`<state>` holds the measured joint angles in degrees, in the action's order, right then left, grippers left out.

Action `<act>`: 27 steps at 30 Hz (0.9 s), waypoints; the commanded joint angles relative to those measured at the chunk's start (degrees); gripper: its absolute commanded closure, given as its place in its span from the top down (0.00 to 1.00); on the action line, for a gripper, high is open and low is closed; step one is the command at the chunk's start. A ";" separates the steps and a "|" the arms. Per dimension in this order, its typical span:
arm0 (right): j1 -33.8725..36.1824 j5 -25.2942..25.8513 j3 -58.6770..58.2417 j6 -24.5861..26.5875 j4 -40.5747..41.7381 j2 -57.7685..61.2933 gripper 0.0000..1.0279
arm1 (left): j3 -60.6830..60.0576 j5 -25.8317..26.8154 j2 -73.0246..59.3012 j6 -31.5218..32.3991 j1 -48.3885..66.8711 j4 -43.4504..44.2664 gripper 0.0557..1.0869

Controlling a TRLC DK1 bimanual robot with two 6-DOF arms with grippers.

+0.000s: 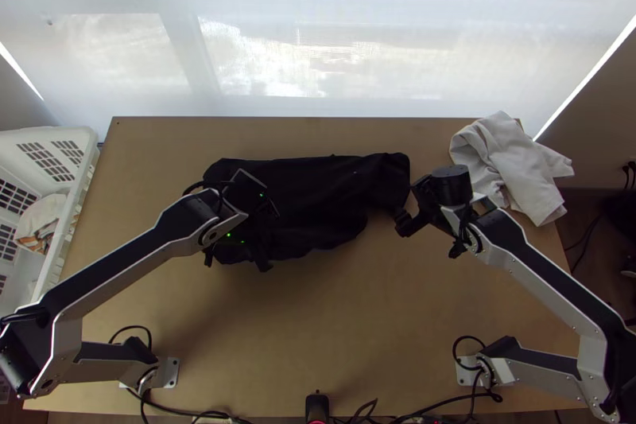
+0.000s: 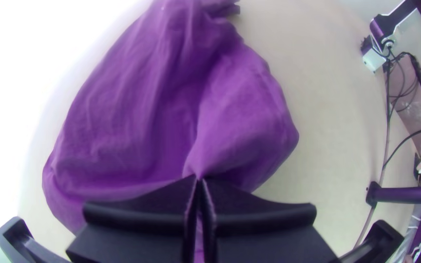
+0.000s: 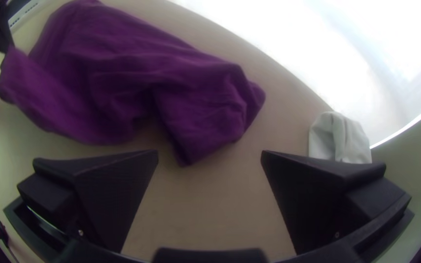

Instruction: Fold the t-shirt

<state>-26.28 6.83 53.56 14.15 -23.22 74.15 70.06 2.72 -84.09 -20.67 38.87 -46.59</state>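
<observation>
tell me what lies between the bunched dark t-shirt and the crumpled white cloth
A bare stretch of light wooden table, as the right wrist view shows; in the top view, the right arm hides its nearer part.

The t-shirt (image 1: 318, 193) lies on the far half of the table (image 1: 358, 328), a cloth (image 1: 509, 157) right of it at the far corner, a laundry basket (image 1: 70, 225) left of the table, a window (image 1: 318, 50) behind.
</observation>
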 commanded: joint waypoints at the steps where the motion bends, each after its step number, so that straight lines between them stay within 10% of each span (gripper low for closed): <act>1: -4.13 -0.77 -5.13 0.09 0.28 0.73 0.95 | 1.57 0.09 2.53 -0.60 -5.91 0.36 0.03; 27: -2.28 -1.38 4.97 2.63 9.25 23.32 0.86 | 2.27 0.44 7.63 -1.04 -16.72 1.50 0.03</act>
<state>-29.43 5.50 54.61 16.16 -14.79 91.85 72.69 2.96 -77.17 -20.86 23.79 -45.06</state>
